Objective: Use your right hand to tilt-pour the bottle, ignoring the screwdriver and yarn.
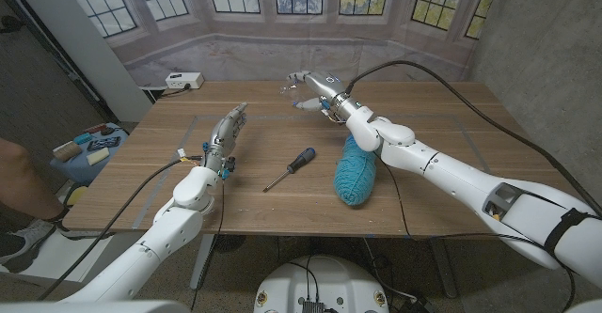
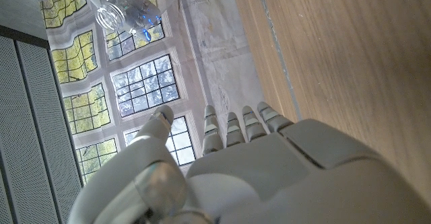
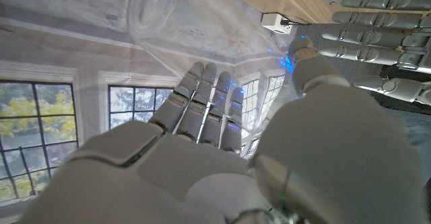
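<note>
Near the tabletop's far edge, the right hand (image 1: 315,89) grips the clear bottle (image 1: 293,87) off the wood, long axis tipped close to level and pointing toward the robot's left. On the near side of that forearm lie the teal yarn (image 1: 356,173) and the screwdriver (image 1: 290,168) mid-table. Toward the left edge, the left hand (image 1: 226,132) holds nothing, fingers extended.

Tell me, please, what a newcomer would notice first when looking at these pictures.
The eye goes first to the right hand, which holds a clear bottle tilted above the far middle of the wooden table. Next comes the bright teal yarn, lying beside the right forearm, with the screwdriver to its left. The left hand waits over the table's left part, holding nothing.
</note>
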